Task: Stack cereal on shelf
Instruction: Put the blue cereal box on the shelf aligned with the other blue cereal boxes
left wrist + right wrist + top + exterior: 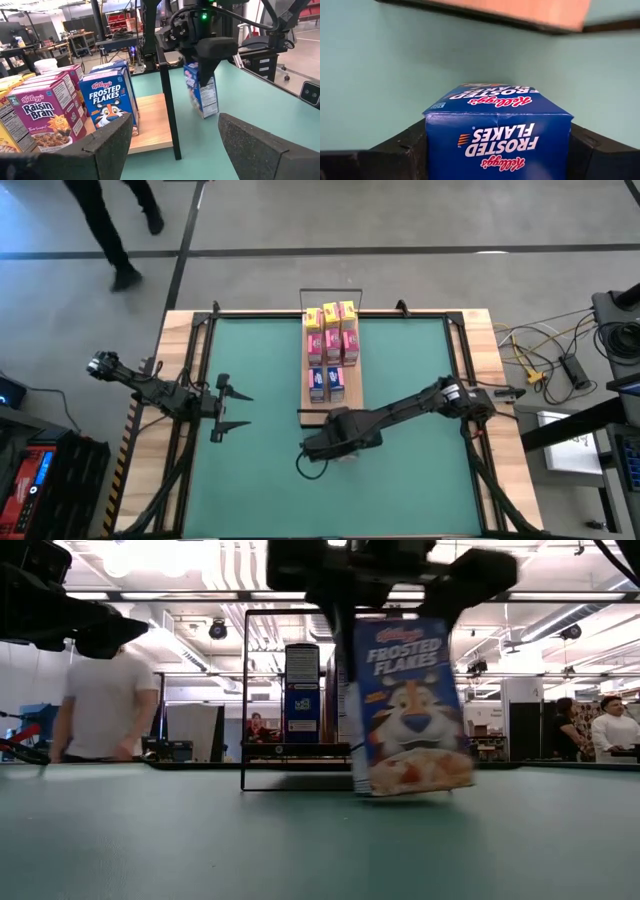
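Blue cereal box [410, 705] tilted, right fingers [400, 150] clamping it

Two dark jointed arms, black cables along them, right arm [200, 35] with green indicator light

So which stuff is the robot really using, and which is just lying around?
Using:
- Frosted Flakes box, pinched in the right gripper
- shelf
- boxes already on it

Just around:
- cables beside the table
- left gripper, open, waiting
- person behind the table
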Motion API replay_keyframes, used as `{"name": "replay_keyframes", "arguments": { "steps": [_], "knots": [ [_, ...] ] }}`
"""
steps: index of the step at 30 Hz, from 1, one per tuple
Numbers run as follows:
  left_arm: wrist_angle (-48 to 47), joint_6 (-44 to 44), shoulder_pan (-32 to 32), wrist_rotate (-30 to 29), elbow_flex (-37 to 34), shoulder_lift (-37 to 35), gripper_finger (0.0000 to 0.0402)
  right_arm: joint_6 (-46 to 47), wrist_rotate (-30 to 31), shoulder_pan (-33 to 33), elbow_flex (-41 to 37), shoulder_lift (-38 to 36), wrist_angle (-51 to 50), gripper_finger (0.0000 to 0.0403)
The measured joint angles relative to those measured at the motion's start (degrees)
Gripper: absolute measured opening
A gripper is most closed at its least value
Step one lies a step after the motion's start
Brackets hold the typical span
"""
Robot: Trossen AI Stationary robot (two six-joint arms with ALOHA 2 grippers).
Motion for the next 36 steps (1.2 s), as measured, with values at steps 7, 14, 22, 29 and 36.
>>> {"name": "replay_keyframes", "arguments": {
  "steps": [7,14,22,29,36],
  "knots": [
    [0.0,0.0,0.01,-0.01,0.0,0.0,0.0276,9.35,0.92,2.91,-0.16,-1.62,-7.12,0.027],
    [0.0,0.0,-0.01,-0.01,0.0,0.0,0.0276,12.89,3.21,4.51,-2.42,-4.38,-10.5,0.0269],
    [0.0,0.0,-0.01,-0.01,0.0,0.0,0.0276,21.28,6.32,6.89,-15.38,-14.99,-10.42,0.0268],
    [0.0,0.0,-0.01,-0.01,0.0,0.0,0.0276,20.18,8.76,6.97,-29.44,-27.6,-10.26,0.0275],
    [0.0,0.0,0.0,-0.01,0.0,0.04,0.0276,14.56,13.49,6.57,-39.99,-39.09,-10.5,0.0277]
  ]
}}
